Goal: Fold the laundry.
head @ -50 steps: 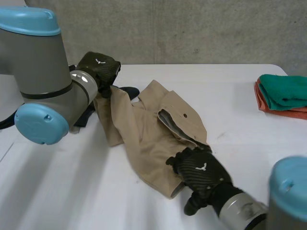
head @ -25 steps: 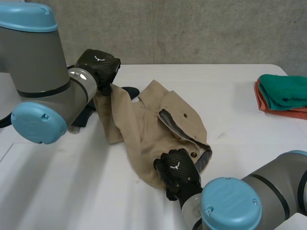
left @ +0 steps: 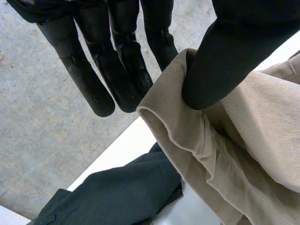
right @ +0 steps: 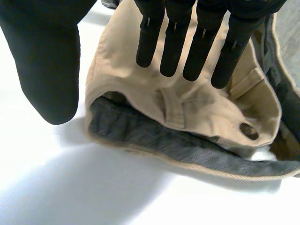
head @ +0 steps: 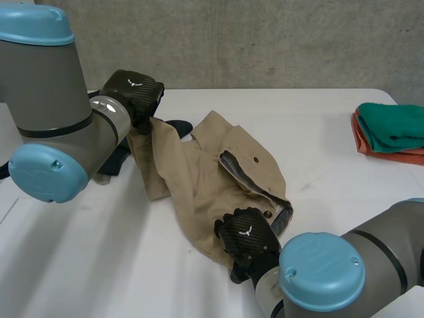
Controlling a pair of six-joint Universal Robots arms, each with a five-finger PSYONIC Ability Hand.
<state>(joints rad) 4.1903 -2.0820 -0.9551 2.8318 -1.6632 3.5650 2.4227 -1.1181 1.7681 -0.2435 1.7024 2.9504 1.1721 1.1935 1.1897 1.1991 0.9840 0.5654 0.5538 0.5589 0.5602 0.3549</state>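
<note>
The trousers (head: 199, 179) are laid on the table (head: 318, 132) between the two hands. One end is pinched between the thumb and straight fingers of the left hand (head: 136, 93), and a dark garment (left: 117, 192) is seen just beside that hand. The right hand (head: 244, 237) is spread wide, its fingers (right: 173, 37) straight over the waistband (right: 187, 147) and its thumb apart.
</note>
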